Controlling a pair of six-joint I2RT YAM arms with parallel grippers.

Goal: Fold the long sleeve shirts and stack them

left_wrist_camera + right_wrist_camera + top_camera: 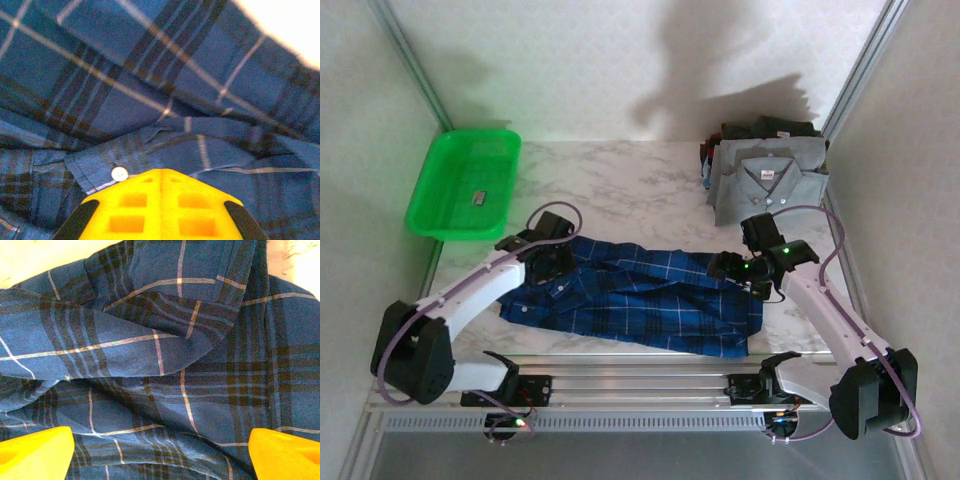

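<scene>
Lying rumpled across the near middle of the marble surface (630, 180), the dark blue plaid shirt (650, 295) stretches from the left arm (470, 290) to the right arm (830, 310), its cloth bunched in loose folds and its thin pale lines running crooked over them. The left jaws hang above the shirt's left part. In the left wrist view they are clenched, with the two yellow fingers (130, 210) pressed together and only a thin seam between them. Their tip is above a folded strip of the plaid cloth, just beside a small white button (119, 173). Whether any cloth is caught between them I cannot tell. The right jaws hang at the shirt's right edge. In the right wrist view they are released and spread wide, one yellow finger (35, 452) in each lower corner. Creased plaid cloth lies between them and nothing is gripped. Whether their tips touch the cloth cannot be told. Farther back, at the right rear of the surface and apart from the plaid shirt, a plain grey shirt (770, 185) lies folded with its collar up. It sits against darker folded shirts (770, 128) behind it. At the left rear, well apart from all the shirts, stands a green basket (445, 225) with a small dark thing (477, 199) in it, too small to make out.
</scene>
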